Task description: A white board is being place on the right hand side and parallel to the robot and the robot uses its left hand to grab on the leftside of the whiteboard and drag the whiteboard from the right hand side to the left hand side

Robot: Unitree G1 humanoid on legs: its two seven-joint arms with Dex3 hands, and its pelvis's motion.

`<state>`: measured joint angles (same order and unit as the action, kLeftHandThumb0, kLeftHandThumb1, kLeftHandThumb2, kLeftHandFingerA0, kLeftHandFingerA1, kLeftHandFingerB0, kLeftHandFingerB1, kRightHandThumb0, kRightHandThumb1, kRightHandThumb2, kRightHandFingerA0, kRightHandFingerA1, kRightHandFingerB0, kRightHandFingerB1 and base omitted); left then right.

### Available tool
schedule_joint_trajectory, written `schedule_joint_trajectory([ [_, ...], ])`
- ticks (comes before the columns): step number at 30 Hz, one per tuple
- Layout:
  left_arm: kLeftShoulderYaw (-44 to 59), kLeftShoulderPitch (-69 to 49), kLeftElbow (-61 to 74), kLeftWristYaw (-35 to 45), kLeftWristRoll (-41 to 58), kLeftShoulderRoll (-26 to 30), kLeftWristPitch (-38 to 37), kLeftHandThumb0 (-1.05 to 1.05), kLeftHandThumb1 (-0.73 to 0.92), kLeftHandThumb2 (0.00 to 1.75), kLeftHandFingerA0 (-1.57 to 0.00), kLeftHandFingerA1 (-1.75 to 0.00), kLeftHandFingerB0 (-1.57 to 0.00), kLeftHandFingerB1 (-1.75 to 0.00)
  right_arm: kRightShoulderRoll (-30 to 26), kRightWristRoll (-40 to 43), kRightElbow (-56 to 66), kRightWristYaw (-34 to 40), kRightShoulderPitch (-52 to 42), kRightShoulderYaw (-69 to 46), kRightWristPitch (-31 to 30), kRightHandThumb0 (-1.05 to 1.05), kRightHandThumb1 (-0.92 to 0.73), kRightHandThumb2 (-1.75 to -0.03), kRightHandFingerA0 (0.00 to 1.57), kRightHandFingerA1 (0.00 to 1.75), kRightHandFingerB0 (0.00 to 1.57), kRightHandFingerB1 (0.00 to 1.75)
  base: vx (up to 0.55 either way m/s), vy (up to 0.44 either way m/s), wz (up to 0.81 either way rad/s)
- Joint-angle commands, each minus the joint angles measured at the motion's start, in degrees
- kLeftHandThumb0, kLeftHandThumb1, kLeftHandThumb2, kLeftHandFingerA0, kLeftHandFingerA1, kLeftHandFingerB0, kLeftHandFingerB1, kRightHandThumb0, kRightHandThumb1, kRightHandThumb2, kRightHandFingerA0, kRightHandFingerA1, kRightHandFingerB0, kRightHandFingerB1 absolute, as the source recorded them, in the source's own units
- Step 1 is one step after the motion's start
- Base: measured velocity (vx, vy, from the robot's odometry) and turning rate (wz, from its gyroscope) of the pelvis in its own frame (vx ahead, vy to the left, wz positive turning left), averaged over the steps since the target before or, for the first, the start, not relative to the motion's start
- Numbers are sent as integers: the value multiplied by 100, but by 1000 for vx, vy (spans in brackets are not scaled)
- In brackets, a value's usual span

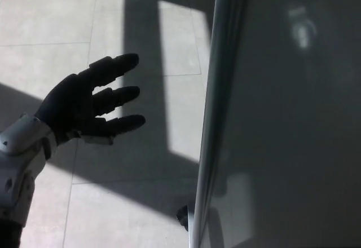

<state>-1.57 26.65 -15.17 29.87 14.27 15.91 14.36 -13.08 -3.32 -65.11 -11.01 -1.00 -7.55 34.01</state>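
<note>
**Left hand reaching, whiteboard not yet grasped**

Over the left part of the tiled floor [51,22], the robot's left hand [84,104] hangs in the air, holding nothing, its fingers [115,63] spread apart and pointing toward the board. A strip of sunlit and shadowed floor separates it from the whiteboard [287,124], which fills the right side of the view, its metal left edge [217,90] running top to bottom. A dark caster [183,220] shows at its foot. The right hand is out of sight. By my reckoning, grasping and dragging both remain.
</note>
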Motion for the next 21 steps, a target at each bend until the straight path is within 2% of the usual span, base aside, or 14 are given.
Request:
schedule_joint_trajectory([
  [1, -176, 410, -524, 423, -66, 89, 344, -54, 36, 73, -4, -36, -4, -20, -102, 143, -61, -113, 35, -59, 98, -57, -73, -80, 65, 125, 20, 69, 0, 0, 0],
  [3, -187, 678, -809, 530, -21, 67, 429, -60, 31, 65, 0, -20, 0, -19, -93, 203, -52, -155, 58, -91, 32, -58, -73, -79, 66, 124, 21, 68, 0, 0, 0],
  [4, -179, 784, -949, 573, -1, 51, 434, -55, 34, 74, 0, -16, 0, -16, -93, 210, -58, -172, 70, -94, 28, -58, -74, -79, 65, 125, 20, 68, 0, 0, 0],
  [6, -167, 961, -1199, 629, 5, 26, 448, -56, 36, 74, 0, -9, 0, -12, -116, 160, -70, -151, 73, -60, 85, -58, -74, -79, 64, 125, 20, 68, 0, 0, 0],
  [7, -171, 1027, -1301, 661, -16, 19, 391, -61, 39, 54, 0, -14, 0, -15, -113, 159, -78, -165, 74, -55, 96, -58, -74, -80, 64, 125, 20, 69, 0, 0, 0],
  [8, -172, 1058, -1337, 656, -32, 8, 368, -59, 39, 72, 0, 0, 0, -5, -116, 133, -75, -136, 74, -38, 101, -58, -74, -80, 63, 122, 20, 68, 0, 0, 0],
  [12, -203, 1190, -1308, 602, -39, -103, 470, -54, 36, 70, 0, -3, 0, -11, -142, 60, -59, -12, 92, 17, 80, -56, -73, -82, 65, 124, 22, 70, 0, 0, 0],
  [13, -223, 1209, -1261, 577, -51, -123, 525, -52, 35, 71, 0, -6, 0, -13, -138, 82, -51, -19, 95, 8, 48, -57, -60, -110, 71, 105, 24, 65, 0, 0, 0],
  [15, -321, 1254, -1187, 531, -168, -127, 533, -54, 31, 65, 0, -5, 0, -13, -126, 112, -41, -24, 105, -8, 23, -55, -59, -110, 72, 104, 25, 65, 0, 0, 0],
  [16, -350, 1286, -1170, 520, -192, -130, 541, -53, 38, 53, 0, -7, 0, -16, -126, 109, -46, -37, 118, -2, 52, -56, -60, -110, 71, 104, 25, 66, 0, 0, 0],
  [17, -362, 1307, -1121, 488, -180, -164, 612, -51, 31, 65, 0, -6, 0, -14, -123, 119, -54, -47, 116, -10, 81, -55, -59, -110, 72, 103, 26, 66, 0, 0, 0],
  [18, -368, 1317, -1101, 490, -169, -186, 622, -48, 33, 70, 0, -9, 0, -16, -125, 117, -54, -52, 116, -8, 75, -55, -72, -81, 66, 122, 24, 70, 0, 0, 0],
  [19, -384, 1328, -1069, 472, -178, -207, 639, -47, 37, 52, 0, -12, 0, -18, -117, 145, -53, -76, 121, -25, 37, -55, -72, -80, 66, 122, 27, 71, 0, 0, 0],
  [21, -422, 1340, -1007, 426, -219, -233, 662, -46, 36, 52, 0, -14, 0, -18, -106, 184, -41, -112, 121, -48, -8, -54, -72, -81, 65, 124, 27, 72, 0, 0, 0],
])
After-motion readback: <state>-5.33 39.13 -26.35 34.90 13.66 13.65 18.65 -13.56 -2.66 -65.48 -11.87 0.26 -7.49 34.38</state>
